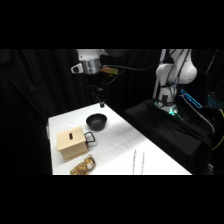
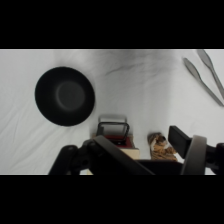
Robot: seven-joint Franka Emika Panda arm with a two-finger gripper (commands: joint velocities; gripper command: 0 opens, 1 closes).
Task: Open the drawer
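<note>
My end effector [image 1: 101, 104] hung high over table's [image 1: 150, 150] far edge, above bowl [image 1: 96, 121]; finger state: open. Drawer [image 1: 71, 142] sat well below, toward near-left part of table, beyond bowl from me. Judged shut: front flush with tan box. Black loop handle [image 1: 90, 139] faced toward open table beside bowl; pull axis ran that way. Tongs [image 1: 138, 161] well apart from it.

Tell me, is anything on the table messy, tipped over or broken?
Nothing stands out. The wooden box sits upright with its drawer handle facing the open table beside the black bowl, which is also upright and looks empty. The tongs lie flat near the front edge, beside a striped brown thing too blurry to identify.
</note>
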